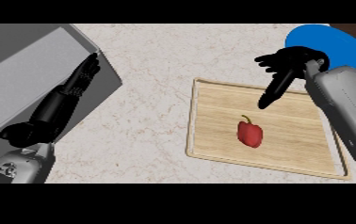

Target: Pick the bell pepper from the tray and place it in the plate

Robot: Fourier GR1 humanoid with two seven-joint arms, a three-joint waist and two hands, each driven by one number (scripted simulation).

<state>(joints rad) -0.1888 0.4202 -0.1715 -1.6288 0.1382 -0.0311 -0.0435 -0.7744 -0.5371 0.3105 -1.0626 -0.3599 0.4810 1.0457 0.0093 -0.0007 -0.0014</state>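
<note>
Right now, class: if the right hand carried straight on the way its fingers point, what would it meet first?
The right hand points down-left over the wooden tray. It would likely meet the tray's bare surface first, just up-right of the red bell pepper; its height above the tray is unclear.

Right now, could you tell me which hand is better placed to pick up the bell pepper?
The right hand: open, it hangs over the wooden tray near the bell pepper, beside the blue plate. The left hand lies far across the counter.

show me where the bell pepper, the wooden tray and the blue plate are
bell pepper (250,134), head view, middle of its red body.
wooden tray (222,106), head view, bare wood up and left of the pepper.
blue plate (321,36), head view, visible upper part behind the right hand.
</note>
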